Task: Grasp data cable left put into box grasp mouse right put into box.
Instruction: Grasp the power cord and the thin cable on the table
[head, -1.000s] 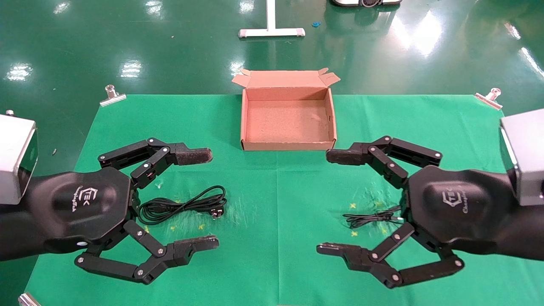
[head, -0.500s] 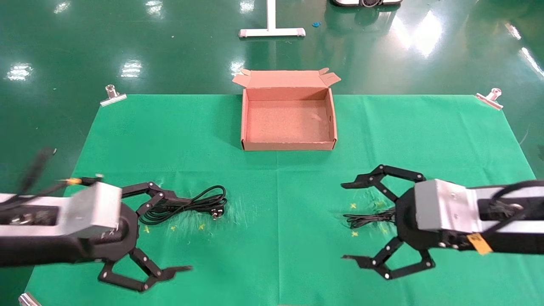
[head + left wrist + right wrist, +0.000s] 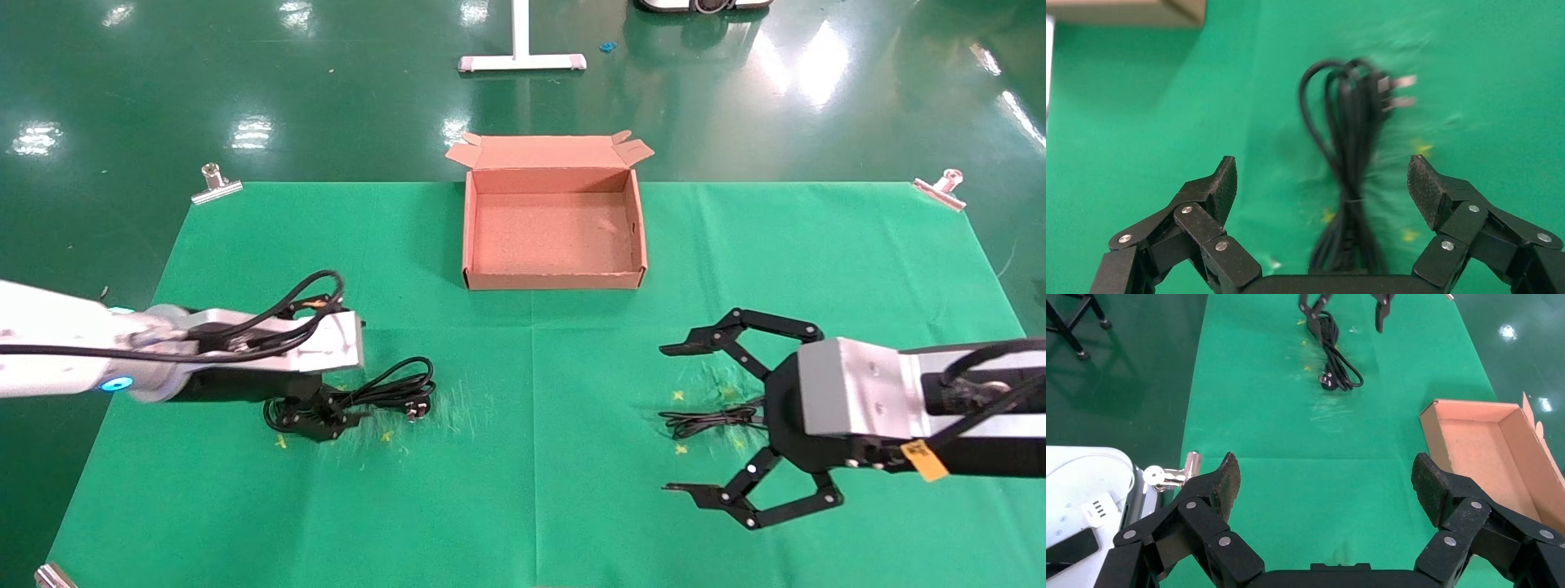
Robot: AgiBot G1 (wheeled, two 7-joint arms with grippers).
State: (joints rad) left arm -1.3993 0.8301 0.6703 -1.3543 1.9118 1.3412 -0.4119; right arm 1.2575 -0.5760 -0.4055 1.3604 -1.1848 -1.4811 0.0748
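Observation:
The data cable (image 3: 384, 388), a thick black looped cord with a pronged plug, lies on the green cloth at the left. My left gripper (image 3: 319, 416) is low over its near end. In the left wrist view the cable (image 3: 1352, 141) runs between the wide-open jaws of the left gripper (image 3: 1322, 177), untouched. My right gripper (image 3: 668, 419) is open above the right of the cloth. The mouse's thin cord (image 3: 707, 420) lies bunched beneath it; one end is hidden under the gripper. The brown box (image 3: 552, 282) stands open and empty at the middle back.
Metal clips (image 3: 216, 184) (image 3: 940, 188) hold the cloth's far corners. A white stand base (image 3: 521, 61) is on the floor beyond. The right wrist view shows bare cloth between the open right gripper's (image 3: 1324, 478) jaws, the box (image 3: 1480, 453) and the far cable (image 3: 1333, 349).
Both arms have dropped from close to the camera toward the cloth. The left gripper has come down over the data cable's near end. The right gripper has settled over the mouse's cord.

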